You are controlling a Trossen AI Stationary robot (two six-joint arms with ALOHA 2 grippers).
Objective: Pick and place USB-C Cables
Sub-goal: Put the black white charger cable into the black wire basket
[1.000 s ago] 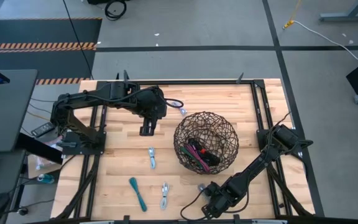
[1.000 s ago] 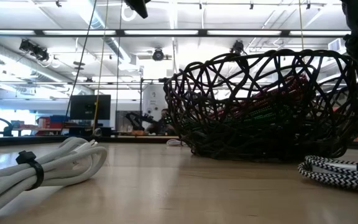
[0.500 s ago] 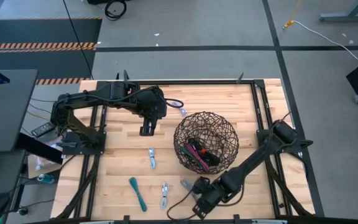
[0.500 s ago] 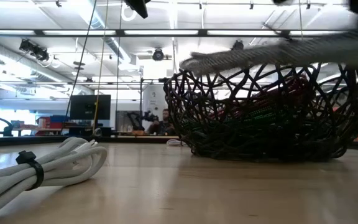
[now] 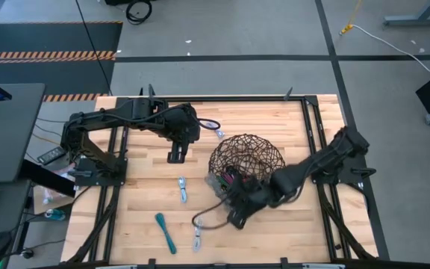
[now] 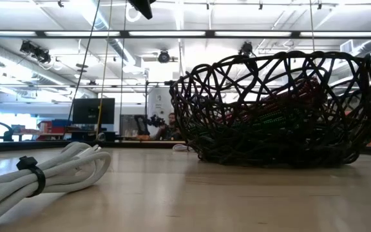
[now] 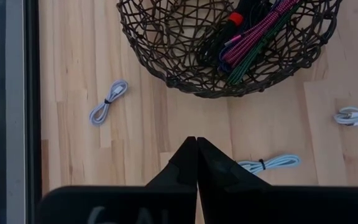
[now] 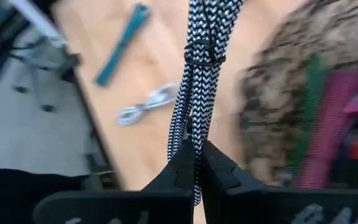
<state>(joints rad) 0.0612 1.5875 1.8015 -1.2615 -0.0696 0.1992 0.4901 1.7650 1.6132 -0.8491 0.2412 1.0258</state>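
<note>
The right gripper (image 8: pixel 194 163) clamps one black-and-white braided cable bundle (image 8: pixel 204 56) at the dark wire-mesh basket's (image 5: pixel 263 149) seven o'clock edge. Four cable bundles lie on the wooden tabletop (image 5: pixel 144 194). The left gripper (image 7: pixel 196 163) is closed, empty.

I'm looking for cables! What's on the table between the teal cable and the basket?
In the high view, a white cable bundle lies between the teal cable and the basket.
</note>
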